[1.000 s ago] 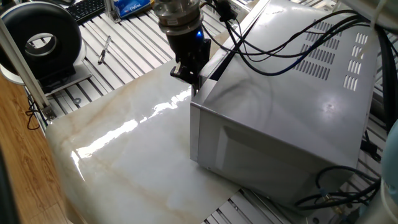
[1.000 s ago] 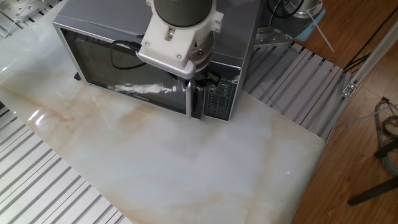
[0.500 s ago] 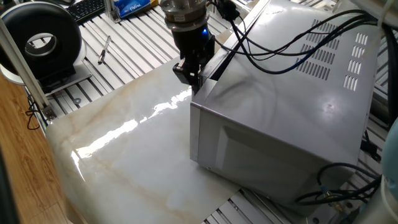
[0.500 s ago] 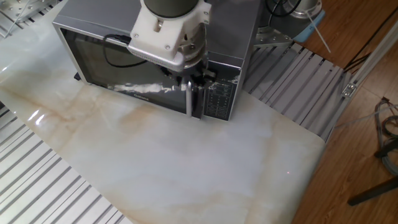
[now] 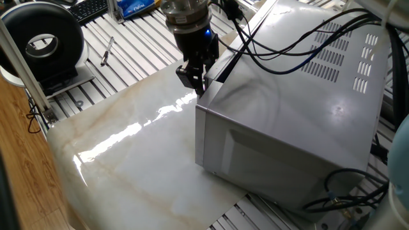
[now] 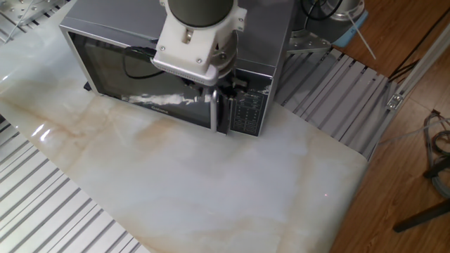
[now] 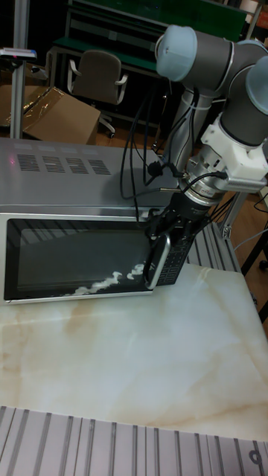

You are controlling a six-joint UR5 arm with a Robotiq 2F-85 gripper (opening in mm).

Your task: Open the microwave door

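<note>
The microwave (image 5: 300, 108) (image 6: 112, 17) (image 7: 74, 186) stands on a marble slab. Its microwave door (image 6: 119, 70) (image 7: 74, 256), dark glass in a silver frame, stands slightly ajar. A vertical handle (image 6: 215, 116) (image 7: 158, 264) runs down the door's right edge, beside the keypad (image 7: 177, 260). My gripper (image 5: 199, 86) (image 6: 214, 90) (image 7: 165, 227) points down at the top of that handle, with its dark fingers on either side of it. Whether the fingers press on the handle is hidden by the wrist.
The marble slab (image 5: 128, 147) (image 6: 211, 183) spreads out in front of the door. Black cables (image 5: 287, 54) drape over the microwave's top. A black round device (image 5: 45, 41), a pen (image 5: 107, 51) and a keyboard (image 5: 89, 7) lie on the slatted table beyond.
The wrist leaned a little to one side half a second ago and has come back. The fingertips stayed at the handle top. The door has not moved.
</note>
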